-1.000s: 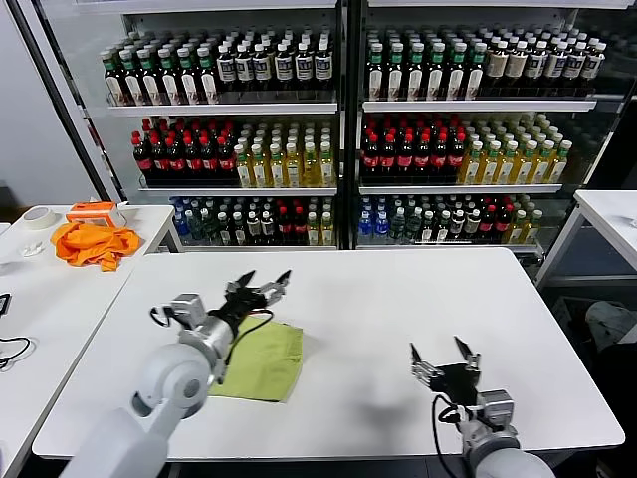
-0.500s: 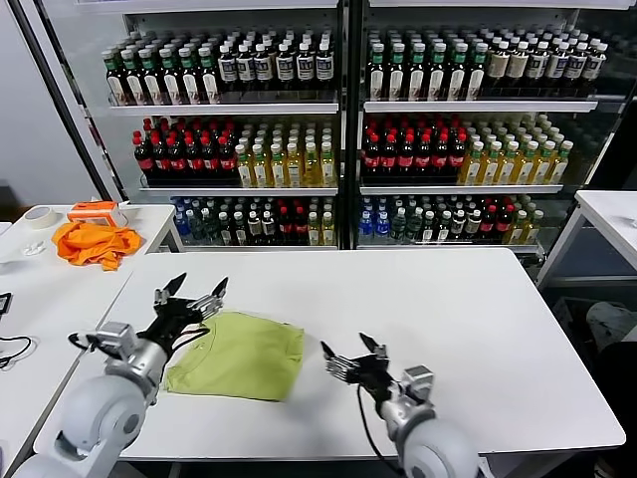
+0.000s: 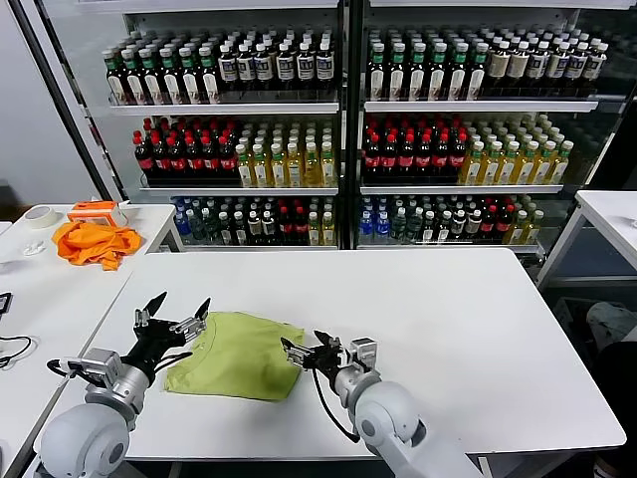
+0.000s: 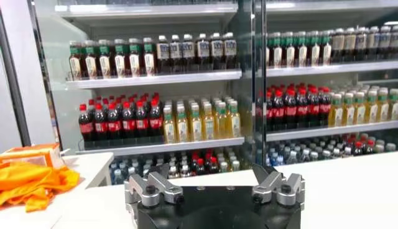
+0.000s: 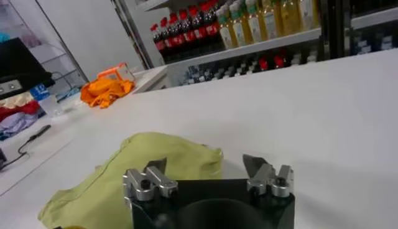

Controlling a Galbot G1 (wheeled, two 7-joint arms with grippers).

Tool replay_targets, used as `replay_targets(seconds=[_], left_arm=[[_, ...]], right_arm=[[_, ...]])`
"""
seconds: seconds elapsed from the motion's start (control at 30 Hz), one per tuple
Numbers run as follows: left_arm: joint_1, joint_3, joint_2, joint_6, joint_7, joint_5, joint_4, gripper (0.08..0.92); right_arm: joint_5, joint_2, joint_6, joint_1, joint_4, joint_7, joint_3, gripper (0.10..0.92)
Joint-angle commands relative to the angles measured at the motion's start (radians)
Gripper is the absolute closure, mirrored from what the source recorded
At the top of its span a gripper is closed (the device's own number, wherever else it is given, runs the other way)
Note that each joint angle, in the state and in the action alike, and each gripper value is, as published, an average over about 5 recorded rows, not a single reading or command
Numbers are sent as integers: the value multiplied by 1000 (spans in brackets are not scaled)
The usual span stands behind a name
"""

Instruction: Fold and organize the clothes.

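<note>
The lime-green short-sleeved cotton T-shirt (image 3: 239,355) lies folded into a rough rectangle on the near left part of the white rectangular desk (image 3: 448,329), with one arm at each side of it. The left gripper (image 3: 172,316) reaches forward from the robot's left and is raised a little above the desk, just beside the shirt's left edge; its dark fingers (image 3: 154,304) are spread wide with nothing between them, and its wrist camera looks level across the desk toward the glass-fronted bottle shelves (image 4: 186,93). The right gripper (image 3: 304,351) lies low and points leftward at the shirt's right edge, its fingers parted and empty, tips just at the fabric; whether they touch it cannot be told. In the right wrist view the green cloth (image 5: 124,180) sits right in front of the open fingers (image 5: 258,168). A crumpled bright orange cloth (image 3: 95,242) rests on the neighbouring white side desk (image 3: 40,299), well apart from the shirt. Compared with half a second ago, the right gripper has swung farther left, from well apart to the shirt's edge, while the left gripper has drawn slightly back and left off the fabric.
</note>
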Motion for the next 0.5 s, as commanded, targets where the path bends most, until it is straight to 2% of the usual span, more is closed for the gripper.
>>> replay_targets(seconds=[0.03, 0.5], left_arm=[[51, -27, -6, -7, 8, 60, -7, 177], [66, -21, -20, -10, 8, 92, -10, 177]], right_arm=[[29, 56, 8, 99, -180, -3, -36, 301], [31, 67, 47, 89, -167, -47, -22, 708]])
